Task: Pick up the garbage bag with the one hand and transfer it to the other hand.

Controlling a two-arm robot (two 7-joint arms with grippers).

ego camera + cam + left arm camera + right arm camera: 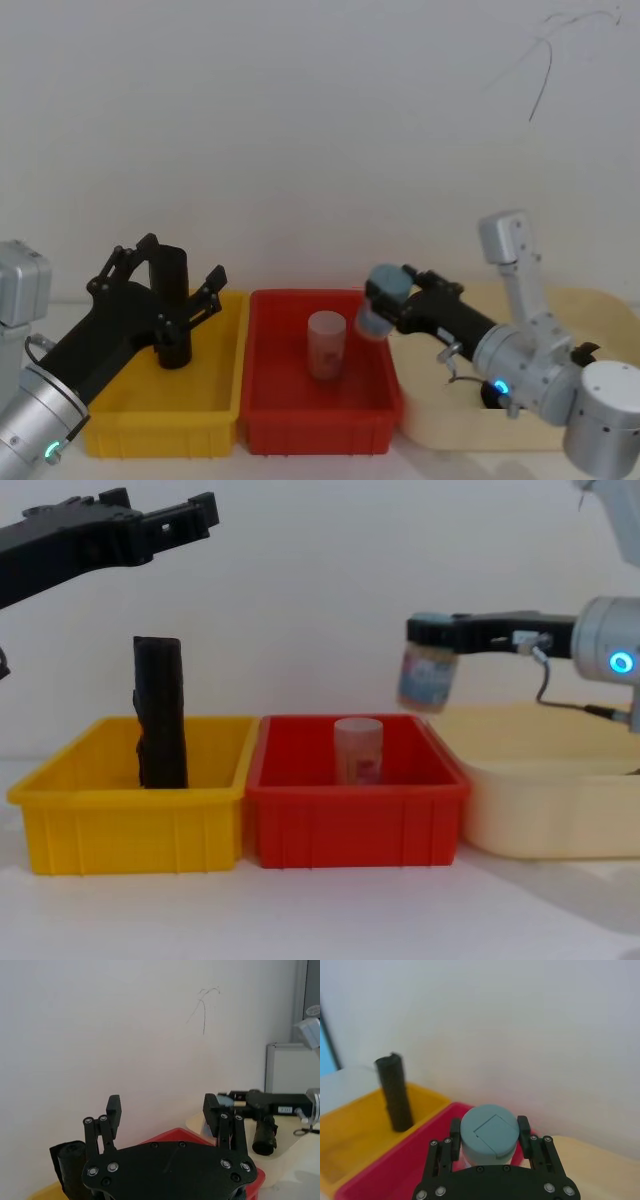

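Yellow bin (130, 825): stands at the left end of the row, touching the red bin along its right wall.
Garbage bag (160, 712): a black roll standing upright in the yellow bin, near its back wall and about midway across; its top rises well above the rim. Nothing touches it.
Red bin (357, 815): the middle of the three, between the yellow bin and the cream tray.
Pale cup (357, 750): a translucent pinkish cup standing upright near the middle of the red bin, alone there.
Cream tray (545, 800): at the right end of the row, just beside the red bin; the right arm reaches out above it.
Left gripper (165, 285): on the arm with the green ring light, it hangs high over the yellow bin; in the chest view it sits clearly above the roll's top. Its fingers are spread wide with nothing between them.
Right gripper (432, 632): on the arm with the blue ring light, it hovers over the right edge of the red bin, close to the cream tray. Its fingers are clamped on a jar.
Jar (488, 1132): small, with a grey-blue lid, hanging upright from the right gripper above the red bin's rim.
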